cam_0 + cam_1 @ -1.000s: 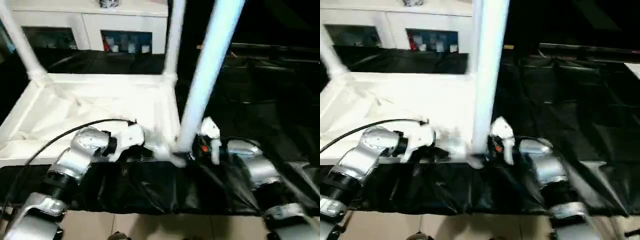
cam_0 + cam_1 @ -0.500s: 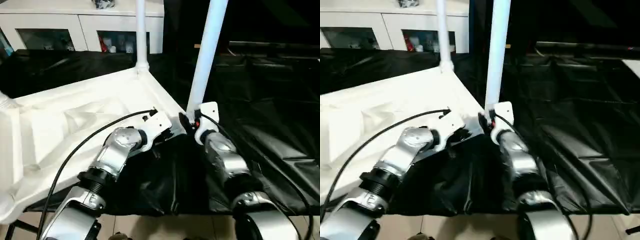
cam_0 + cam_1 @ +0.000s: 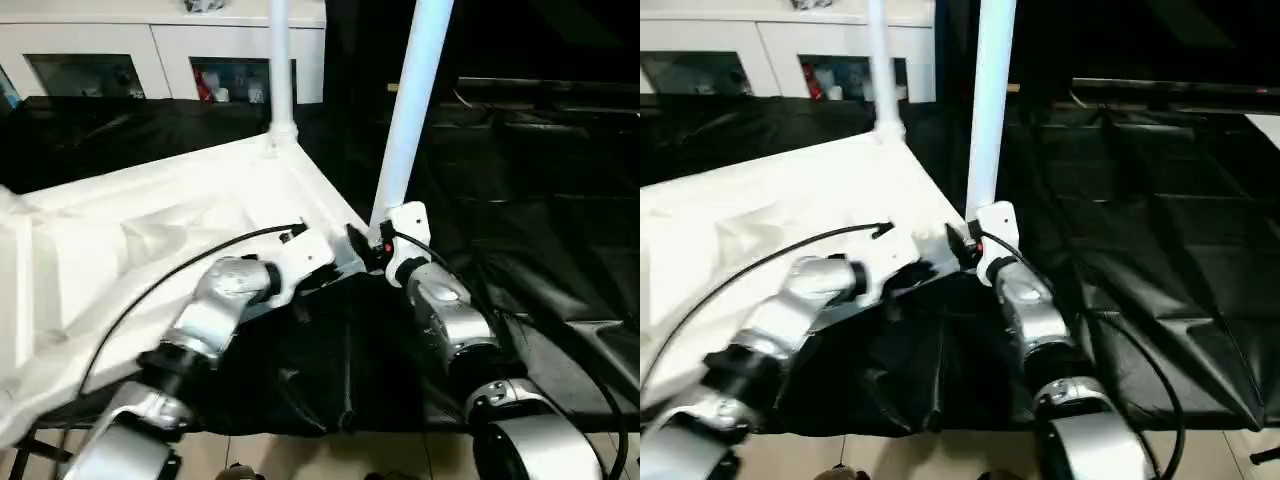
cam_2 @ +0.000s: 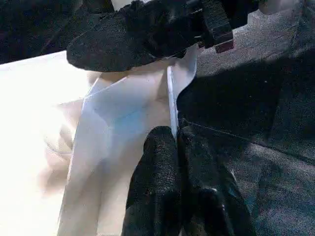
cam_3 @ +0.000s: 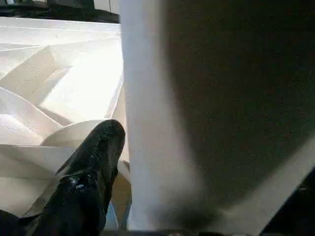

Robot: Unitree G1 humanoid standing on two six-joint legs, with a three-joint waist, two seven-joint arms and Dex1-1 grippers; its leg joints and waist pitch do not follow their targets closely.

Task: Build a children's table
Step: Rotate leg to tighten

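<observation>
Right gripper [image 3: 372, 243] sits at the foot of a leg [image 3: 412, 95] that stands nearly upright at the near right corner of the upturned table top [image 3: 150, 240]. In the right wrist view one black finger [image 5: 93, 162] lies against the white shaft just above its socket, so the gripper looks clenched on the leg, though the other finger is hidden behind it.

Left gripper [image 4: 176, 147] is pinched shut on the thin white rim of the table top beside that same corner, one finger on each side of the edge. It holds the top while the right arm works the leg.

The children's table lies upside down on the black-covered worktop [image 3: 540, 240], ribbed underside up, turned so that the worked corner points to the right. A second leg [image 3: 279, 60] stands upright at the far corner, in front of a white cabinet [image 3: 150, 55].

The coming move turns on the near leg's long axis. It runs up and slightly toward the worktop's right side, while its socket is directly under the right gripper. Seating it probably calls for pressing or twisting straight down that axis. The right arm is the one on it, with the left bracing just beside.
</observation>
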